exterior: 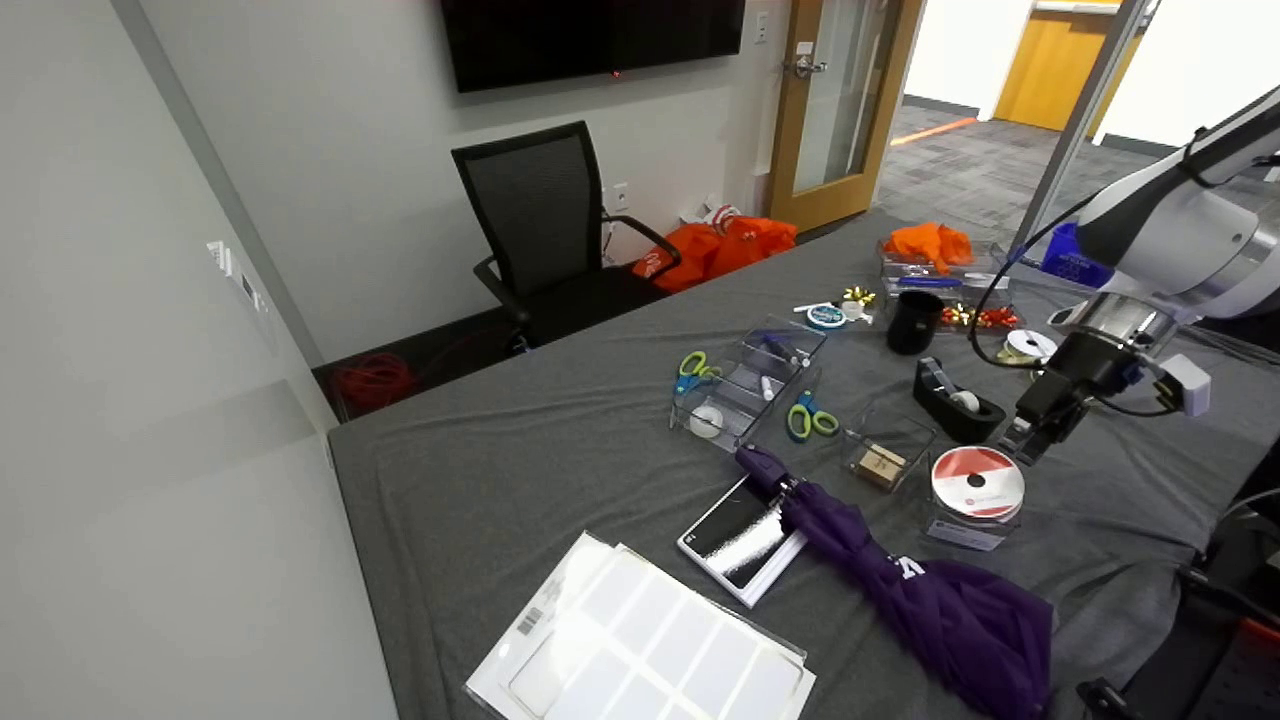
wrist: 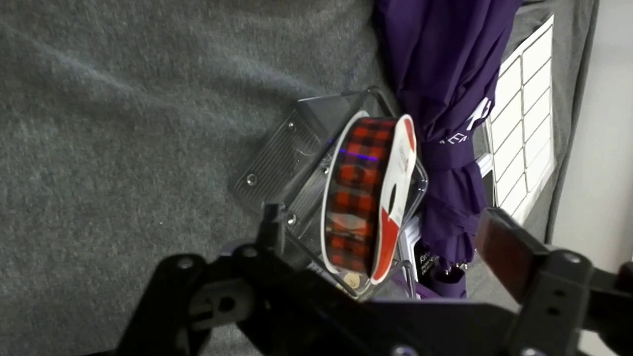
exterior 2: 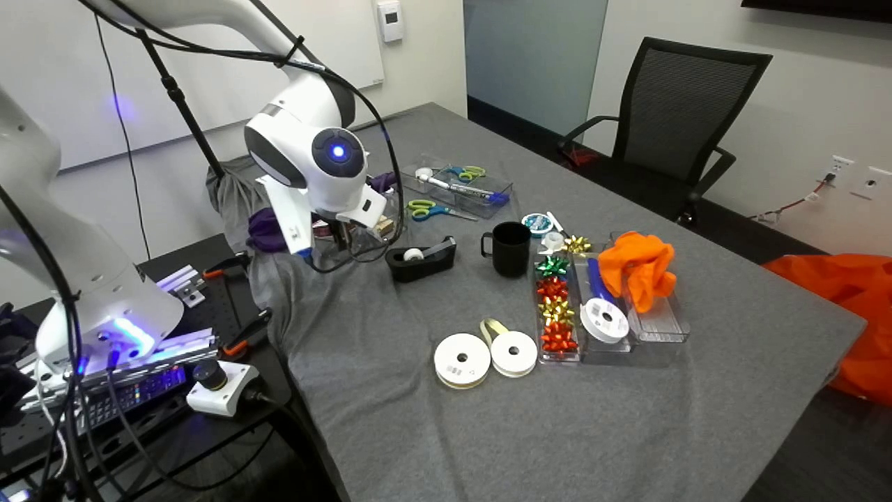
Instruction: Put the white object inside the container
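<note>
The white object is a ribbon spool [exterior: 978, 484] with a white and red face. It sits at the top of a small clear container [exterior: 965, 533], over its opening; I cannot tell how far its lower part reaches inside. In the wrist view the spool [wrist: 358, 198] shows red-and-black checked ribbon between white rims, with the clear container [wrist: 277, 163] under and around it. My gripper [exterior: 1026, 442] is beside the spool's upper right edge in an exterior view. In the wrist view the gripper [wrist: 385, 222] is open, fingers wide apart, nothing between the pads held.
A purple umbrella [exterior: 860, 540] lies close by the spool. A clear box with a wooden block [exterior: 880, 466], a tape dispenser [exterior: 958, 402], a black mug [exterior: 914, 322] and a clear divided tray [exterior: 735, 398] stand nearby. Two plain white spools [exterior 2: 462, 359] lie farther off.
</note>
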